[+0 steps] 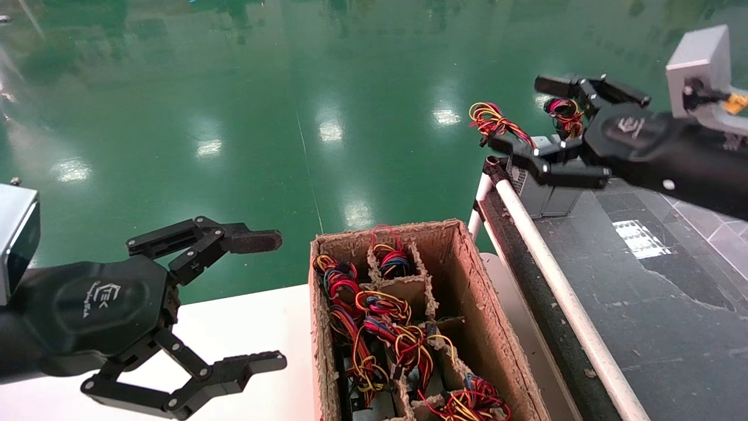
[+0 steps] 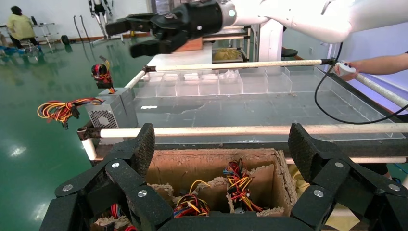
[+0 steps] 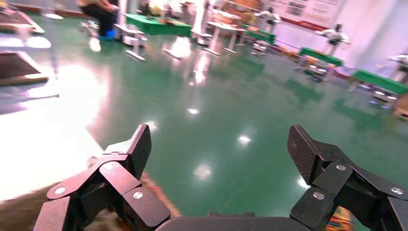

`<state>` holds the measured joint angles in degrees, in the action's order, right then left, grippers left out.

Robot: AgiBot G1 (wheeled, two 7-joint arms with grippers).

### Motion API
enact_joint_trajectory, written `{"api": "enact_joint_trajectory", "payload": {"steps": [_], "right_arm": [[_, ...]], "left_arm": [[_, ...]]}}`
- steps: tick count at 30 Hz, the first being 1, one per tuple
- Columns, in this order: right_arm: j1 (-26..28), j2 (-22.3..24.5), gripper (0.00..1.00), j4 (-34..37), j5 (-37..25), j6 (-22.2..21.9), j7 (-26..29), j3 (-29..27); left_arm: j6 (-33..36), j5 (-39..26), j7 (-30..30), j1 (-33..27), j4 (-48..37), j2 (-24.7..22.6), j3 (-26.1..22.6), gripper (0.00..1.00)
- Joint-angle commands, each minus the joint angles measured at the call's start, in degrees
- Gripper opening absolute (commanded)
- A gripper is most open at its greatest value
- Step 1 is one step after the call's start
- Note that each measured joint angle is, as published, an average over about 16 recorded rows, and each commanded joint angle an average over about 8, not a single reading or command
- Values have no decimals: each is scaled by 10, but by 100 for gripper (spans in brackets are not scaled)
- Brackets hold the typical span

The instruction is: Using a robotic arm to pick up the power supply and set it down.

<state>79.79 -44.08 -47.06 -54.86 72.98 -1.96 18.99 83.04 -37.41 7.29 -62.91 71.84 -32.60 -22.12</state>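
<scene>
The power supply (image 1: 560,202) (image 2: 127,98) is a small grey box at the conveyor's far corner, with an upright tuft of red, yellow and blue wires (image 1: 564,114) (image 2: 101,74). Its twin (image 1: 519,175) (image 2: 107,113) stands against it, yellow-orange wire loops jutting sideways. My right gripper (image 1: 520,113) (image 2: 130,37) (image 3: 221,144) hovers just above both boxes, open, holding nothing; its wrist view shows only green floor between the fingers. My left gripper (image 1: 266,301) (image 2: 222,144) is open and empty over the white table, left of the cardboard box.
A divided cardboard box (image 1: 467,280) (image 2: 211,166) holds several wire bundles. The dark conveyor belt (image 1: 643,280) is edged by a white rail (image 1: 549,257). Clear bins (image 2: 231,84) line its far side. A person's arm (image 2: 380,65) reaches in beyond them.
</scene>
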Motion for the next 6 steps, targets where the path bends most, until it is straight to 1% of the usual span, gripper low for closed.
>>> {"api": "enact_joint_trajectory", "payload": {"steps": [1, 3, 6], "right_arm": [[-21, 10, 100, -30, 15, 15, 15, -3], [-37, 19, 100, -54, 27, 26, 26, -6], [-50, 25, 100, -73, 36, 35, 35, -8]], "left_arm": [[0, 0, 0, 0, 0, 0, 0, 100], [0, 0, 0, 0, 0, 0, 0, 100], [0, 0, 0, 0, 0, 0, 0, 100]]}}
